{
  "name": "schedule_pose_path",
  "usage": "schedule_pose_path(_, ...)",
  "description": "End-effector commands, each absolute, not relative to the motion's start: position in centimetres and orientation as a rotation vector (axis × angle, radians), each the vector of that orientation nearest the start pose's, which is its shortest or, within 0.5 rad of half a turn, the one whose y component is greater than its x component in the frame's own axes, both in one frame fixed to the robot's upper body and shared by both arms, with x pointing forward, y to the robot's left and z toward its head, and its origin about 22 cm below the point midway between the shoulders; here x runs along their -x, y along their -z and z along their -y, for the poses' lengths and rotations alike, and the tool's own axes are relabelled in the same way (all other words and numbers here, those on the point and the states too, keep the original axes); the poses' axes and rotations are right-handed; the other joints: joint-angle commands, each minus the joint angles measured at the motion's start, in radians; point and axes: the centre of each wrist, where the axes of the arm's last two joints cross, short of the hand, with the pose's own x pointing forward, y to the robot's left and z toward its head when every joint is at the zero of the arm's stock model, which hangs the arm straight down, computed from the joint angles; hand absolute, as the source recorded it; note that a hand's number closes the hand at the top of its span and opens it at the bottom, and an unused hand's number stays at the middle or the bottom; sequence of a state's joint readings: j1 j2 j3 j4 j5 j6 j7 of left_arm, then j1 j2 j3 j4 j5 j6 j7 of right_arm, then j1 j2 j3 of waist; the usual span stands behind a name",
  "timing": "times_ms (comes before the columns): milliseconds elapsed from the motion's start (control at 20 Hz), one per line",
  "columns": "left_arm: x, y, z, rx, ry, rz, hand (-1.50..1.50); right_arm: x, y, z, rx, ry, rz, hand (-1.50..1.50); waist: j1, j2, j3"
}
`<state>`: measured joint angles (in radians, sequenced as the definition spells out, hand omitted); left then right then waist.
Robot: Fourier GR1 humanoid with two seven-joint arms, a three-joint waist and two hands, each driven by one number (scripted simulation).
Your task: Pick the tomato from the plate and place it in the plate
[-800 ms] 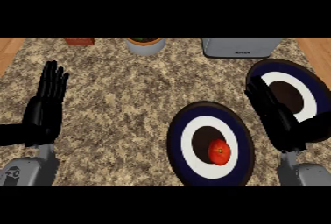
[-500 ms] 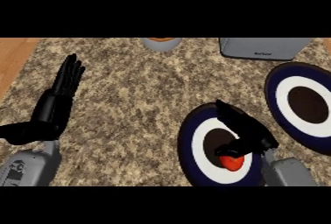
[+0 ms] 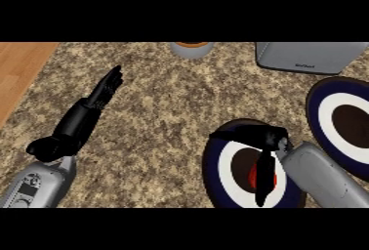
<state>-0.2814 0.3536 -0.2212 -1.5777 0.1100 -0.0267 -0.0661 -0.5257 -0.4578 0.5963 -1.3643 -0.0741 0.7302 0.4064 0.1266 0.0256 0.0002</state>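
A dark-rimmed plate (image 3: 214, 168) with a white ring lies at the lower right of the counter. On it sits the red tomato (image 3: 253, 178), of which only a sliver shows. My right hand (image 3: 258, 138) is down over the tomato, its fingers stretched out to the left above it and the black thumb running down across the tomato's middle. A second plate (image 3: 322, 111) of the same pattern lies just to the right, partly cut off by the view's edge, with nothing on it. My left hand (image 3: 92, 104) rests open at the left, fingers up, well away from both plates.
A grey appliance (image 3: 310, 55) stands at the back right, close behind the second plate. A small grey pot (image 3: 192, 48) with an orange top stands at the back centre. A wooden strip (image 3: 20, 68) borders the stone counter on the left.
My right hand has come from above the far plate onto the near plate and reached over the tomato without closing on it, hiding most of it. The left hand has stayed open.
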Motion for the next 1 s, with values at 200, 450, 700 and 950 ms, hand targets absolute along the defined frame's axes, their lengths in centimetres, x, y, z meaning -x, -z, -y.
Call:
schedule_pose_path(200,-27.7,-6.8,-25.5,0.015,0.488,1.777,0.00,-35.4,-9.4,10.9,-0.127,-1.926,0.770,-1.50,-0.078,-0.021,0.000)
schedule_pose_path(450,-27.8,-7.8,-25.1,0.010,0.478,1.767,0.00,-37.5,-8.6,8.7,-0.166,-1.933,0.513,-1.50,-0.097,-0.024,-0.001)
schedule_pose_path(700,-28.0,-8.4,-25.7,-0.003,0.456,1.779,0.00,-38.6,-8.6,8.4,-0.184,-2.003,0.318,-1.50,-0.110,-0.026,-0.001)
schedule_pose_path(950,-27.3,-8.1,-26.7,0.006,0.479,1.777,0.00,-39.9,-10.9,6.1,-0.053,-2.048,0.259,-1.50,-0.110,-0.027,-0.001)
